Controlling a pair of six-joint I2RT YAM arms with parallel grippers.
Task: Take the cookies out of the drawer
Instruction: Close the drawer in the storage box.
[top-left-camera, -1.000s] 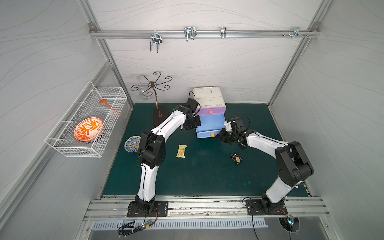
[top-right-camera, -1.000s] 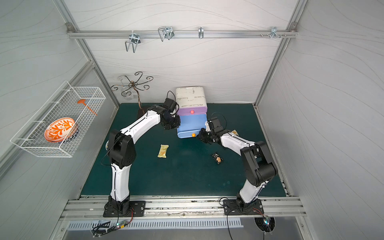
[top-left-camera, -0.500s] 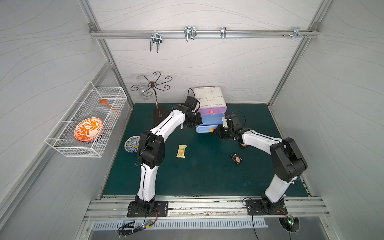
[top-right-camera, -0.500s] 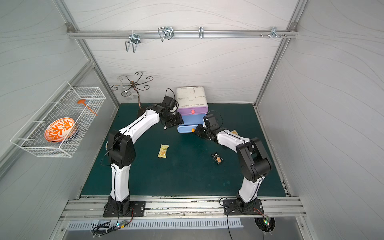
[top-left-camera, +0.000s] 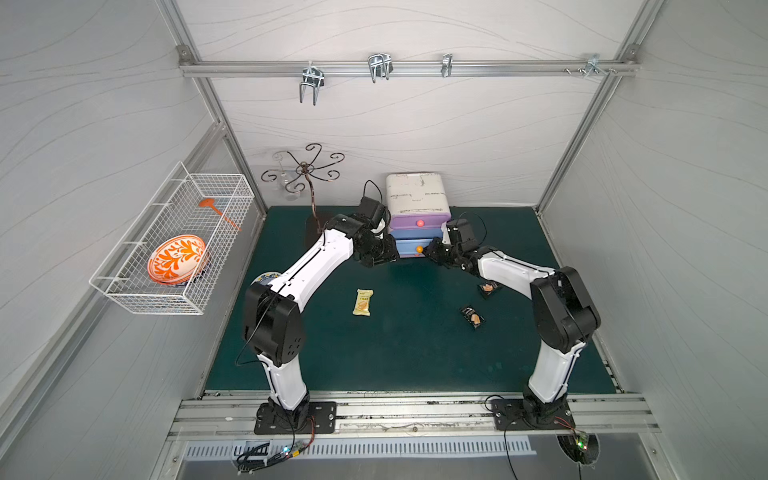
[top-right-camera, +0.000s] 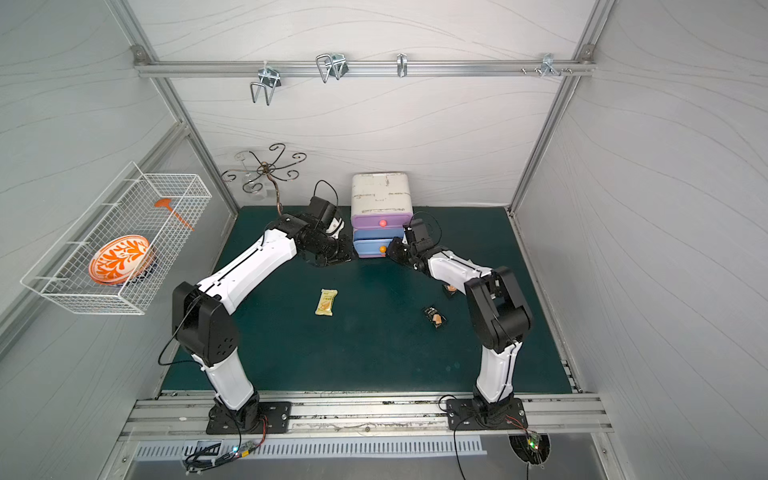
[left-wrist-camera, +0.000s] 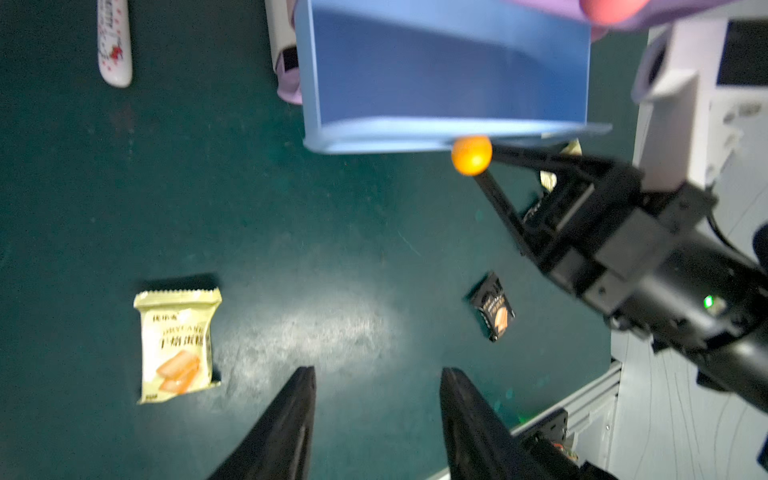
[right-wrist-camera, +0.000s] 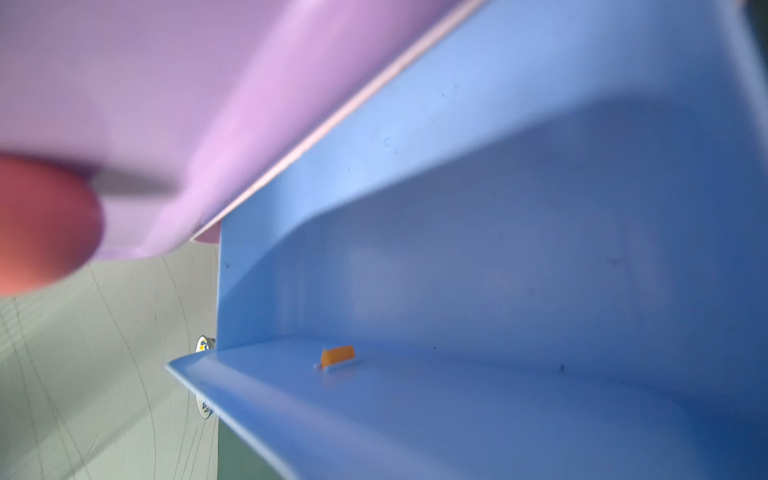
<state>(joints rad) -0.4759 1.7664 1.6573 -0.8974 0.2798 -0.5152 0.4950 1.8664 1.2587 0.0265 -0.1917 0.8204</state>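
Right tool (left-wrist-camera: 486, 164) clenches the orange knob (left-wrist-camera: 471, 154) of the blue drawer (left-wrist-camera: 415, 133); left tool (left-wrist-camera: 377, 372) hangs released, empty. Nearest, on the bench (top-left-camera: 407, 353): a pale yellow cookie packet (top-left-camera: 363, 302), a black cookie packet (top-left-camera: 472, 316), a second black packet (top-left-camera: 488, 288) just beside the right arm (top-left-camera: 511, 270). Beyond, beneath the purple drawer (top-left-camera: 403, 218), the drawer floor shows bare; unloading looks done. Next: push the blue drawer further in.

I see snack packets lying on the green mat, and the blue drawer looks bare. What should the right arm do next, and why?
Probably push the blue drawer the rest of the way in. The right tool is shut on its orange knob, the drawer's visible inside holds nothing, and cookies already lie on the mat.
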